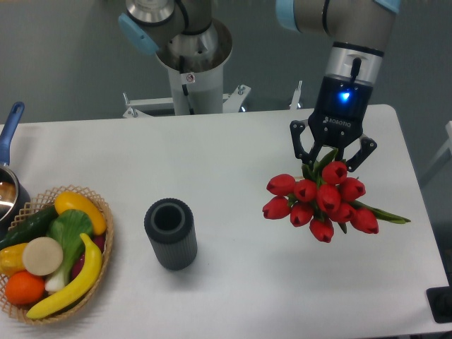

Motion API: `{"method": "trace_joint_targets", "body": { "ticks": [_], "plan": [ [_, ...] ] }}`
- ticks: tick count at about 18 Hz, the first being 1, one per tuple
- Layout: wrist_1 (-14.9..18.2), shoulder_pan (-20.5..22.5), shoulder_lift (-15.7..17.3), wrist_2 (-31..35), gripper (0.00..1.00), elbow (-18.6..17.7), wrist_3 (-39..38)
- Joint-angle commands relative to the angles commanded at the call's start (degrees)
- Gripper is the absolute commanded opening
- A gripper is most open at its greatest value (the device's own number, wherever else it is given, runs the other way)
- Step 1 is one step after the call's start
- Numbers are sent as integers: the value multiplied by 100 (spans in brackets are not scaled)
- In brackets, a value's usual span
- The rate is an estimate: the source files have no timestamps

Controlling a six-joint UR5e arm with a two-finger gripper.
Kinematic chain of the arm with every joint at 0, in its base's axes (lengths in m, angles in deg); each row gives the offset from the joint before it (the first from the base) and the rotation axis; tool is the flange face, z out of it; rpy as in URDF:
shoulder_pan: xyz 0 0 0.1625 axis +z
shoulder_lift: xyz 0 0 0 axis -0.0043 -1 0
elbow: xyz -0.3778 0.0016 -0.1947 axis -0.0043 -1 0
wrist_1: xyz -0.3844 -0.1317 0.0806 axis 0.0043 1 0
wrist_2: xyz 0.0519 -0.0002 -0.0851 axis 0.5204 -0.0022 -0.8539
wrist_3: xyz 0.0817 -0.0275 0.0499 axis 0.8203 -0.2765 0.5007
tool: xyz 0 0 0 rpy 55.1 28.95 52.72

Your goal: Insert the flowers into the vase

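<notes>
The pincer [332, 157] is hanging over the right side of the table [233, 148], its fingers closing around the top of the flowers [321, 198]; whether they are truly pinching the bunch, I cannot tell. The vase [170, 232] is standing upright well to the left, near a basket [53, 254]. The flowers are probably light, soft and floppy, so gripping the gathered stems, not the buds, seems safest.

A wicker basket [106, 212] is sitting at the left front of the white table [233, 141], holding a banana [70, 282], an orange [25, 287], a cucumber [28, 226] and other produce. Behind it, a pot [8, 194] with a blue handle is poking in from the left edge, its contents unclear.
</notes>
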Motion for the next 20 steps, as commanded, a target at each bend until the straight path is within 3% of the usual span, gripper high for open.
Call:
{"method": "trace_joint_targets", "body": {
  "ticks": [17, 20],
  "plan": [
    [0, -97, 79, -52, 39, -35, -9],
    [-9, -114, 193, -526, 39, -184, 17]
  ]
}}
